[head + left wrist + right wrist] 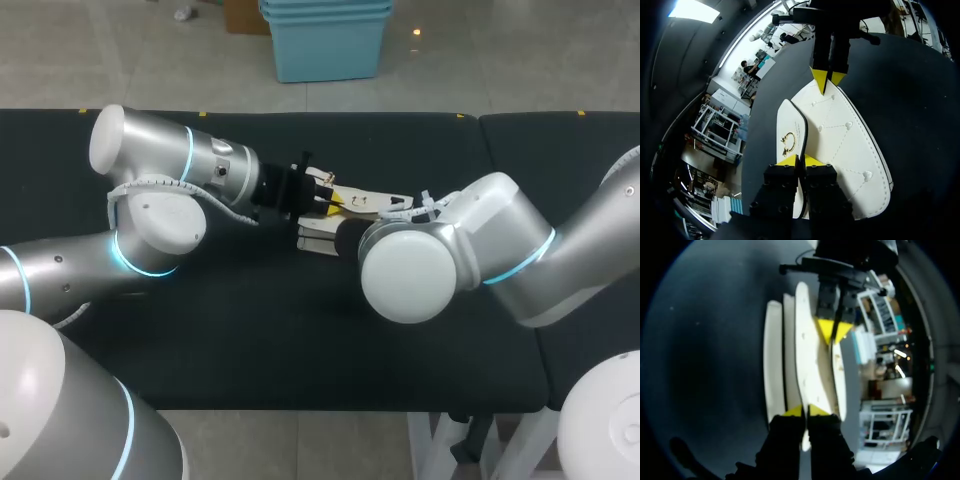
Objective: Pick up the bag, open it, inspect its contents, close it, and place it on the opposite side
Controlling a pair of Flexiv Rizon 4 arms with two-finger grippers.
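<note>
Two grippers, both clamped on the white bag [375,197]. Left gripper [800,161]: fingers almost together, only a narrow slit between yellow tips, thin bag edge pinched in that slit from both sides. Held just beside the flap [790,131] with the gold clasp [788,142]; stitched white panel with small studs spread ahead of the fingers. Right gripper [806,411]: same narrow closure, yellow tips squeezing the end of one thin white panel, more white layers standing just beside it. Gripped at opposite ends, tips of the two grippers facing each other along the bag's length. Seen from the left wrist, right gripper's tips meeting in a point on the far end of the bag. Bag stretched between the two, about mid-table, a bit toward the far edge of the black table [200,330]. Opened up somewhat, panels apart in the right wrist view; contents not visible. Cannot tell whether lifted off the cloth or resting on it. Left arm [150,190] in from the left, right arm [470,250] in from the right, its wrist covering part of the bag from above.
</note>
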